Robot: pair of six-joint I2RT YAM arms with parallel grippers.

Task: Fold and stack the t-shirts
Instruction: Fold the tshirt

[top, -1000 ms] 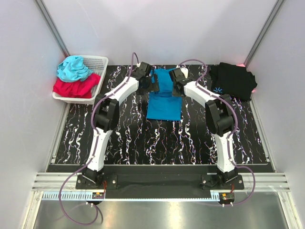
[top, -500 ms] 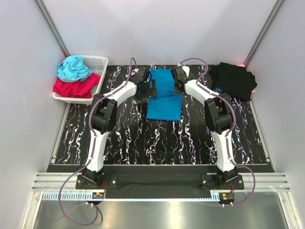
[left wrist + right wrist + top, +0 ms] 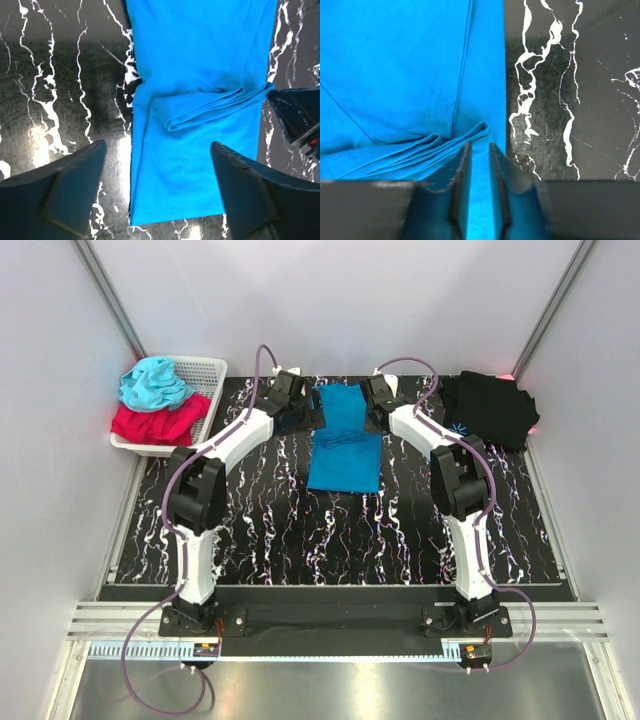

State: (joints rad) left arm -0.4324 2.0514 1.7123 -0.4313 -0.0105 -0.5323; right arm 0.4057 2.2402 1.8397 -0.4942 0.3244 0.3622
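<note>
1. Blue shirt [image 3: 344,437] lies part-folded on the bench between both claws.
2. Left claw [image 3: 157,192] gapes wide, holding nothing.
3. Right claw [image 3: 479,187] nearly closed, gripping nothing.
4. Black shirt [image 3: 490,408] lies beyond the right claw; stacking outstanding.

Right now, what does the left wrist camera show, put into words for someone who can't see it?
A blue t-shirt lies flat on a black, white-veined table, a bunched fold across its middle. The left gripper hangs open above it, dark fingers spread wide.
</note>
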